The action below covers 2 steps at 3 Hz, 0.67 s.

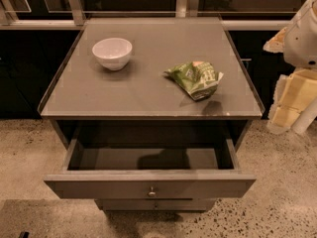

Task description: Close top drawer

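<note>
The top drawer (99,186) of a grey-brown cabinet is pulled far out toward me. Its flat front panel carries a small round metal knob (152,192) at its middle. The inside of the drawer (104,158) looks bare and shadowed. A narrower lower drawer front (154,204) shows just beneath it. My gripper (285,110), cream and yellowish, hangs at the right edge of the view beside the cabinet's right side, below a white rounded arm part (302,33). It is well apart from the drawer front and holds nothing that I can see.
A white bowl (112,52) stands on the cabinet top (148,95) at the back left. A crumpled green snack bag (194,78) lies at the right. Dark cabinets line the back wall. Speckled floor (277,202) surrounds the cabinet.
</note>
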{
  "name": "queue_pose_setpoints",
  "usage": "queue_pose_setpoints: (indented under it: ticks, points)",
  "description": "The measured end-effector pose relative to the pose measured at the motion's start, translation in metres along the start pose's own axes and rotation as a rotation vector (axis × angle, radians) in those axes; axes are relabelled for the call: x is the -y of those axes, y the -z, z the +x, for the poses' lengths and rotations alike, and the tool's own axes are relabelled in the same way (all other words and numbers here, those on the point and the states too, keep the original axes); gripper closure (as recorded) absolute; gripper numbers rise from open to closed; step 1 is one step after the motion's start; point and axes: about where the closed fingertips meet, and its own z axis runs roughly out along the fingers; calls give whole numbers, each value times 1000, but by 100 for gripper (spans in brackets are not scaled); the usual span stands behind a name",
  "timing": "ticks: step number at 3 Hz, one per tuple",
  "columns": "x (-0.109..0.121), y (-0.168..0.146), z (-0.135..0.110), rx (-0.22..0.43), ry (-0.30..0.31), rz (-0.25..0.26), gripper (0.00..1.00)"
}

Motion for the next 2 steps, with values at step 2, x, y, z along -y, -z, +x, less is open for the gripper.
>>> queue_pose_setpoints:
  ticks: [2]
  points:
    - [-15, -13, 6, 52, -12, -17, 0]
